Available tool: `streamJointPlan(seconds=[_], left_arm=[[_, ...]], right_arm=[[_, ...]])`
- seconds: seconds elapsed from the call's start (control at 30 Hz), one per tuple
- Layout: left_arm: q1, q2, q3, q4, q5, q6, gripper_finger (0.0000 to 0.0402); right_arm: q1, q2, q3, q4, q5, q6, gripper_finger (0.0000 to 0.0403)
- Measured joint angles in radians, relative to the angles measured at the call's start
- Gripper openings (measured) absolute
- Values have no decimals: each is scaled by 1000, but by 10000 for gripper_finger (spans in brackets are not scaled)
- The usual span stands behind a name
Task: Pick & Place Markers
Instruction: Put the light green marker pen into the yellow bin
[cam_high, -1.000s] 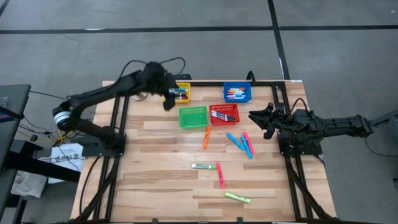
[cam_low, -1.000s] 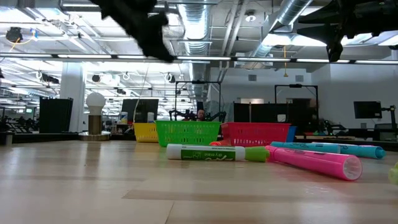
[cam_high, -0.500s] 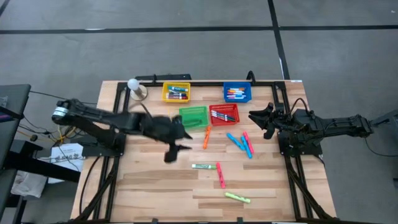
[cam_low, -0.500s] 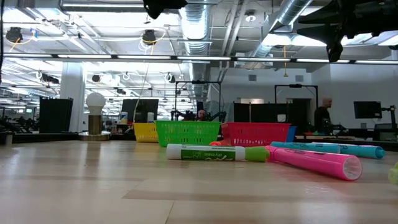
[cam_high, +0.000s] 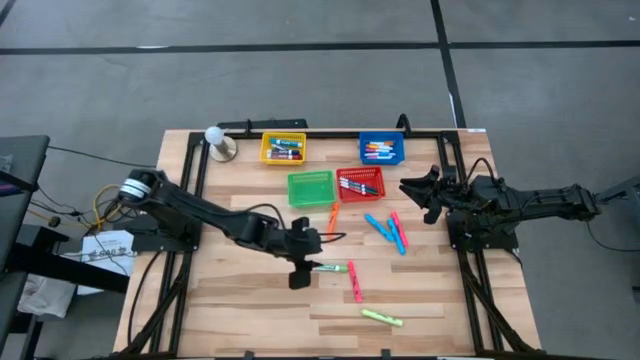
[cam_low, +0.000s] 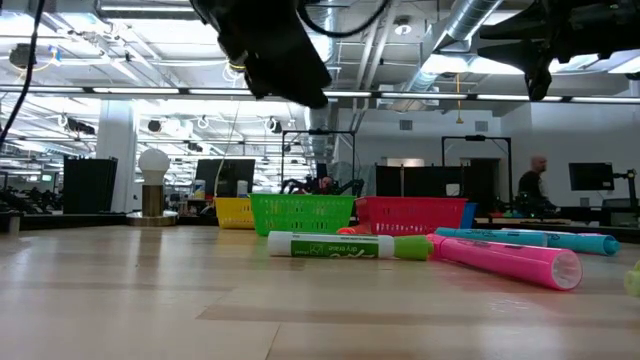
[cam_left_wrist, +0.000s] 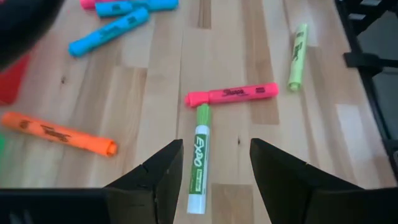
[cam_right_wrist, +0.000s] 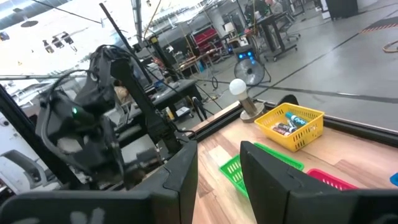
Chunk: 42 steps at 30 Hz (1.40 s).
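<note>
Having swung away from the yellow square mesh basket (cam_high: 283, 148) at the far edge of the wooden slatted table (cam_high: 230, 300), now reaching out low across the table's middle, forearm stretched and wrist tipped downward. Left gripper (cam_high: 300, 272) hanging above the white-barrelled marker with green cap (cam_high: 327, 267), fingers (cam_left_wrist: 158, 177) partly open and holding nothing; in the low view, clearly off the table top. In the left wrist view, lining up along the marker's barrel (cam_left_wrist: 200, 163), one finger to either side.

Suggesting a delivery just finished and a fresh pick starting: descending and closing probably coming next.

Lying loose around the target: a pink marker (cam_high: 355, 282) touching its green cap end, a yellow-green marker (cam_high: 381, 317) nearer the front edge, an orange marker (cam_high: 332, 221) just beside the green basket (cam_high: 311, 188), and two blue markers and a pink one (cam_high: 390, 230) close together. Already sitting in the yellow, red (cam_high: 360, 183) and blue (cam_high: 381, 150) baskets: other markers.

Waiting at the table's right edge: right gripper (cam_high: 413, 192), fingers partly apart, carrying nothing.
</note>
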Motion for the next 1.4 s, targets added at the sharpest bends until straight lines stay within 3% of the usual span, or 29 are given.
streamJointPlan(seconds=[0.47,1.27,1.4], left_arm=[[0,207,-1,71,49,0,186],[53,329,2,119,45,-27,185],[72,356,6,133,79,-33,170]], right_arm=[[0,1,0,-37,0,0,111],[0,1,0,-121,1,0,111],[0,0,0,-154,1,0,111]])
